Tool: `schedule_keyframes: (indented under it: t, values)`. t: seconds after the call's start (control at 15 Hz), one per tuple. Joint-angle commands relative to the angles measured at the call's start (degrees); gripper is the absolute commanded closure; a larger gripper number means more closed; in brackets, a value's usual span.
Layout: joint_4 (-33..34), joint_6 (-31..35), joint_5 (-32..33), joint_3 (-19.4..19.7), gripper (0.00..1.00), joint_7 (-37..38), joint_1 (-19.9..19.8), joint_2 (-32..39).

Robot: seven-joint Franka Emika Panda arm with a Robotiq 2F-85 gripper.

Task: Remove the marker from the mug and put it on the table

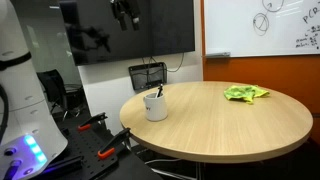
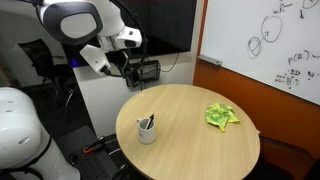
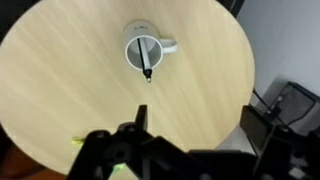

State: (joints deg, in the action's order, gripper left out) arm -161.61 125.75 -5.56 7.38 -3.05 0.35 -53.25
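Note:
The white mug [image 1: 155, 108] stands upright on the round tan table [image 1: 230, 125], near its edge. The marker [image 1: 158, 93] stands tilted inside it, its end sticking above the rim. Both also show in an exterior view: mug [image 2: 147, 133], marker [image 2: 148, 122], table [image 2: 200, 145]. In the wrist view I look down on the mug [image 3: 132, 50] and the marker [image 3: 147, 60], whose dark tip pokes over the rim. My gripper [image 3: 197, 120] [image 1: 125, 14] [image 2: 130, 68] is open and empty, high above the table and well apart from the mug.
A crumpled green cloth [image 1: 245, 93] [image 2: 220, 115] lies on the table's far side from the mug. A whiteboard [image 2: 265, 45] hangs on the wall by the table. A dark screen [image 1: 150, 25] and a black chair [image 1: 147, 76] stand behind the table.

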Motion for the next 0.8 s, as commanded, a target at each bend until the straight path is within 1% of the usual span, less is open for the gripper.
schedule_keyframes:
  t: [0.0,0.13,0.67,0.73]
  values:
    - [-1.6,-0.8,-0.6,-0.6,0.0,-0.5,-0.6,0.3]
    - [-3.3,-0.7,-0.6,-0.6,0.0,-0.5,-0.6,1.0]
    - [-2.8,-0.7,-0.6,-0.6,0.0,-0.5,-0.6,1.2]
    - [-2.1,-0.6,-0.4,-1.1,0.0,0.2,-1.0,2.2]
